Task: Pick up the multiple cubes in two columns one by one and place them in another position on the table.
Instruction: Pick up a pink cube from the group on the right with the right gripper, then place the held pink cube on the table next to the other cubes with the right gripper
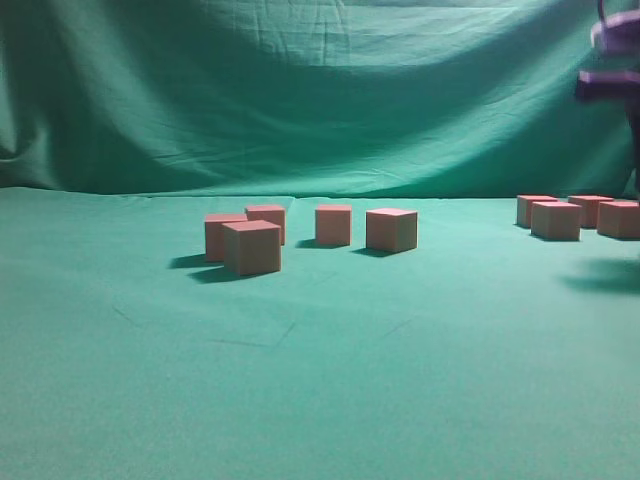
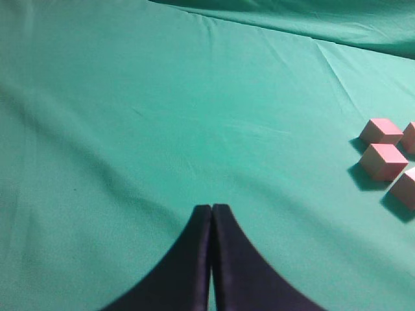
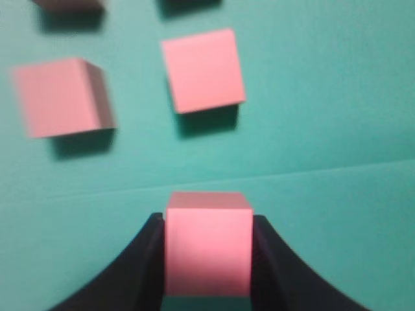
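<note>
The right hand (image 3: 207,259) grips one small matte pink cube (image 3: 207,243) between its dark fingers, raised above the green cloth-covered counter (image 1: 320,380). The left hand (image 2: 211,214) is closed and empty. Remaining pink cubes (image 1: 252,247) stand on the counter in two groups.

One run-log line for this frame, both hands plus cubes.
left hand: shut, empty, over bare table | right hand: closed on a cube, raised | other cubes: two groups on table
</note>
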You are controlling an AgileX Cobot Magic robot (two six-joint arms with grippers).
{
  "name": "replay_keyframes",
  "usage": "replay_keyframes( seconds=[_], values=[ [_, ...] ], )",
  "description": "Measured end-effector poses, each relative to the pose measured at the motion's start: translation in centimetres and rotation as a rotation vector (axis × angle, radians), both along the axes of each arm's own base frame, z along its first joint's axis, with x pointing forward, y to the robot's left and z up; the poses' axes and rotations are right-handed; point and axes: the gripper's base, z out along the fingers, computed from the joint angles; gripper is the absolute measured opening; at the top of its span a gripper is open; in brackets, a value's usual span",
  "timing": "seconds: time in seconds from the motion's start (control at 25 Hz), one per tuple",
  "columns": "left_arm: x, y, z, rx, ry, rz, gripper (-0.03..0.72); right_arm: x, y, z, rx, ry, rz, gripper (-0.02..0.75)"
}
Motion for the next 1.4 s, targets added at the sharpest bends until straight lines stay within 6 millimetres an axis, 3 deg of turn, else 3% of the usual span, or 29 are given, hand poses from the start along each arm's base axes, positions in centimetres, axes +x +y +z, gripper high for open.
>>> replay_keyframes(
  seconds=[0.24,0.4,0.76,0.92,1.12,1.4],
  values=[
    [0.0,0.0,0.0,0.000,0.000,0.000,0.000,-3.1,1.3,7.1,0.161,-0.072,0.129,0.262],
    [0.0,0.0,0.0,0.000,0.000,0.000,0.000,-5.4,3.3,8.8,0.211,-0.011,0.299,0.262],
    [0.0,0.0,0.0,0.000,0.000,0.000,0.000,-10.1,13.5,8.7,0.100,0.004,0.729,0.262],
    [0.0,0.0,0.0,0.000,0.000,0.000,0.000,-11.3,17.1,7.1,0.072,-0.002,0.847,0.262],
    [0.0,0.0,0.0,0.000,0.000,0.000,0.000,-11.6,20.4,4.9,0.020,0.014,0.948,0.262],
    [0.0,0.0,0.0,0.000,0.000,0.000,0.000,-10.4,23.1,2.2,-0.127,0.019,1.052,0.262]
  ],
)
